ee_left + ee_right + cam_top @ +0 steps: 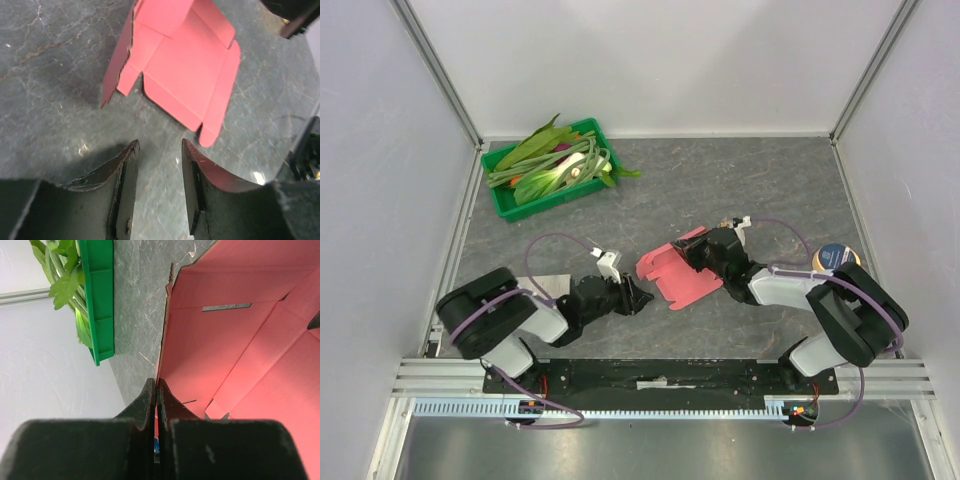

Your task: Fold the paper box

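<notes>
Near the middle of the table the paper box lies mostly flat with one side wall raised, well apart from the green tray at its 10 o'clock. The right gripper sits at the box's 1 o'clock, its jaws pinched tight on the top edge of that raised wall. The left gripper moves low at the box's 8 o'clock, jaws parted with nothing between them, just short of the near tabs. Nothing visibly pins the base, so a pull on the wall would likely lift or drag the whole sheet instead of bending it at the score. A hard pinch may crease the thin card, and a careless left approach could shove the tabs askew.
</notes>
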### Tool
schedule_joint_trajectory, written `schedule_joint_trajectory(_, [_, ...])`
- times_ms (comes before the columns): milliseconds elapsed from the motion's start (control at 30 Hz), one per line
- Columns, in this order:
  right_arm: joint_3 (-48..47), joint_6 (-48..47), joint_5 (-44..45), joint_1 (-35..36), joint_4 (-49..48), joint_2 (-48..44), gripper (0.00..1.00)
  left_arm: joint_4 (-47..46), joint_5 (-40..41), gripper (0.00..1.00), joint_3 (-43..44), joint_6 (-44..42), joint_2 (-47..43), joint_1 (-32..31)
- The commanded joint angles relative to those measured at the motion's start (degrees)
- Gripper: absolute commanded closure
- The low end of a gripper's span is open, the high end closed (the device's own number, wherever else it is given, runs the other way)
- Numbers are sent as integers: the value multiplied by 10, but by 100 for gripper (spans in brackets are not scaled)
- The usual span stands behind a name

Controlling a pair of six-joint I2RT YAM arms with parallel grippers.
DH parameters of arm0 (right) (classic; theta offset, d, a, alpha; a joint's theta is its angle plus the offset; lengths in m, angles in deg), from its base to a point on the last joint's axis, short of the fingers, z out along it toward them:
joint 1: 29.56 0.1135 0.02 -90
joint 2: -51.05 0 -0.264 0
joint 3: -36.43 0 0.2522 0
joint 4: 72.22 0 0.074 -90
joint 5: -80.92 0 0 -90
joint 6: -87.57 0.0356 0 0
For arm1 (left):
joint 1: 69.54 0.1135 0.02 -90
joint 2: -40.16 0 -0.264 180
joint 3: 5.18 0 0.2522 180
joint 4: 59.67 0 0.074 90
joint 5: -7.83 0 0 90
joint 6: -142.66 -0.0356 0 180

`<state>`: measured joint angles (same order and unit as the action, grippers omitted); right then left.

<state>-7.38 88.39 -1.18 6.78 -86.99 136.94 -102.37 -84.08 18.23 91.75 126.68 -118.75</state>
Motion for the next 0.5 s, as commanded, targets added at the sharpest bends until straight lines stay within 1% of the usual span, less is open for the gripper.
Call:
schedule_joint_trajectory(0, [-4,7,31,10,109,-2,100,-91,101,54,48,13,74,-29])
schedule_joint_trajectory(100, [-6,9,31,13,111,-4,100,-89,144,53,77,22,113,-39])
schedule_joint_trajectory(133, [-6,11,31,13,117,-5,100,-60,160,53,90,27,115,-42])
schedule_joint_trajectory(167, [-6,13,33,13,121,-8,100,-32,210,53,98,33,109,-49])
schedule_joint_trajectory(233, [-7,15,44,15,133,-18,100,57,266,53,126,45,101,-74])
schedule_joint_trajectory(267, [-7,15,47,16,137,-20,100,77,305,52,132,49,99,-81])
schedule_joint_trajectory(333, [-7,18,53,17,141,-25,100,104,335,51,141,76,89,-98])
schedule_joint_trajectory(367, [-8,20,53,19,142,-25,100,143,369,50,143,87,84,-105])
schedule_joint_trajectory(433, [-13,21,54,19,149,-26,100,182,404,47,149,126,70,-127])
schedule_joint_trajectory(467, [-14,22,54,19,149,-26,100,215,429,43,150,142,66,-132])
